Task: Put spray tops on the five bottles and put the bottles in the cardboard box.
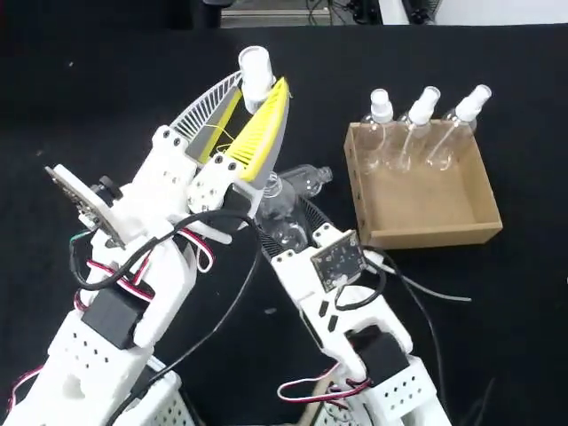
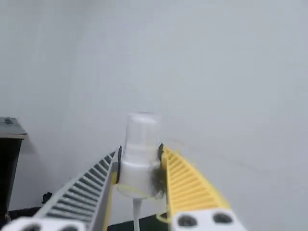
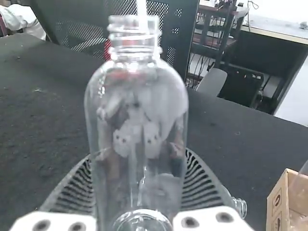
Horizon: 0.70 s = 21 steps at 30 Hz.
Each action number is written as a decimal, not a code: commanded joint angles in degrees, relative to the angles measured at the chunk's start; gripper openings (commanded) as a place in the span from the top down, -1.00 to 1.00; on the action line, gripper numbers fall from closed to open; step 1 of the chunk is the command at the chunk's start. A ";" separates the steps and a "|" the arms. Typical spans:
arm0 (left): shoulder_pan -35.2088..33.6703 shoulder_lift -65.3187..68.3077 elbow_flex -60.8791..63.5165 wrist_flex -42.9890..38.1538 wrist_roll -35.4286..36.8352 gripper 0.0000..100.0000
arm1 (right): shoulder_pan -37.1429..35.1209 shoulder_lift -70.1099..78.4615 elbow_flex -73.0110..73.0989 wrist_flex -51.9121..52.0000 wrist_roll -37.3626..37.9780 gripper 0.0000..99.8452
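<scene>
- My left claw (image 1: 255, 93) is clamped on a white spray top (image 1: 255, 69), one grey finger and one yellow finger pressing its sides. It is held high over the black table (image 1: 106, 98). My left wrist camera sees the spray top (image 2: 140, 153) standing upright with its thin tube (image 2: 136, 211) hanging straight down.
- My right claw (image 1: 286, 229) sits just right of and below the left one. It is closed around a clear bottle (image 1: 277, 206) that stands upright, with its long axis vertical.
- From my right wrist camera, the bottle (image 3: 137, 120) has its open neck (image 3: 134, 32) facing up. The tube (image 3: 141, 7) comes down right at that opening. I judge the top lies directly above the neck, so the coming move is straight down along the bottle's axis. My left claw is the one to lower.
- A spare bottle (image 1: 306, 179) without a top lies on its side just behind my right claw.
- Farther right is the cardboard box (image 1: 426, 235). Three capped bottles (image 1: 417, 124) lean against its far wall.
</scene>
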 commanded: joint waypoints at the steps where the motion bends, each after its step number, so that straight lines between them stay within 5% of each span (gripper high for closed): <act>1: 0.57 -0.88 0.75 3.96 -0.09 0.94 | -0.44 -6.64 -3.47 -1.67 -0.26 0.98; 21: 0.57 -0.97 9.54 8.09 -0.44 0.93 | -0.53 -6.64 -3.56 -1.58 -0.26 0.98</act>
